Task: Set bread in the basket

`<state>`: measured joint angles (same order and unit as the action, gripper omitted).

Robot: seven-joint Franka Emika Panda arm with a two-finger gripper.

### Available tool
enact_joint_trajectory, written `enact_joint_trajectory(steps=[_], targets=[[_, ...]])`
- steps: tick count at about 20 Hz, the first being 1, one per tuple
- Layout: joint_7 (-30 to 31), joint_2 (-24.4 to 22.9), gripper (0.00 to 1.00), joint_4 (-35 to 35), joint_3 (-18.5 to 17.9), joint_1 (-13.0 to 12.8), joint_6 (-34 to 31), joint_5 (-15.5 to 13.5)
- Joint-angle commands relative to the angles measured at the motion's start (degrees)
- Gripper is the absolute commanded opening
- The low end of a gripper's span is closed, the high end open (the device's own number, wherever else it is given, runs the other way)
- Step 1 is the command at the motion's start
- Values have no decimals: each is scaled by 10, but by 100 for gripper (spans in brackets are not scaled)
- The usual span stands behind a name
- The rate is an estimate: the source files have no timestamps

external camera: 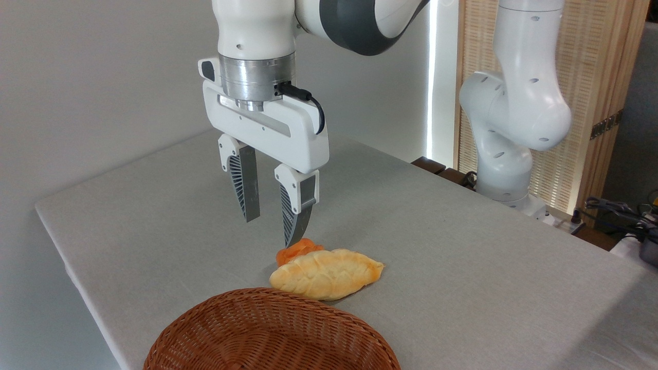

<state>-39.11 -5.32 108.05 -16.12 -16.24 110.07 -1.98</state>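
Gripper (271, 226) hangs open, fingers pointing down, above bread (327, 273).

Woven wicker basket (267, 334), matt tablecloth (462, 257)

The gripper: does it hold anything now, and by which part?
Nothing. The gripper hangs open above the table; the long pale golden loaf lies free.

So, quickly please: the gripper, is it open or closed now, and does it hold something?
Gripper: open, holding nothing, above the table just behind the bread.
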Motion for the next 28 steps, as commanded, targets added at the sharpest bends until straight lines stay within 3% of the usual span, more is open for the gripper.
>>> enact_joint_trajectory(steps=[1, 15, 24, 28], targets=[[9, -3, 100, -9, 3, -2, -2, -5], [7, -3, 100, -10, 3, 1, -2, 0], [2, -2, 100, -4, 7, -3, -28, 0], [-28, -4, 100, 8, 9, -5, -67, 2]])
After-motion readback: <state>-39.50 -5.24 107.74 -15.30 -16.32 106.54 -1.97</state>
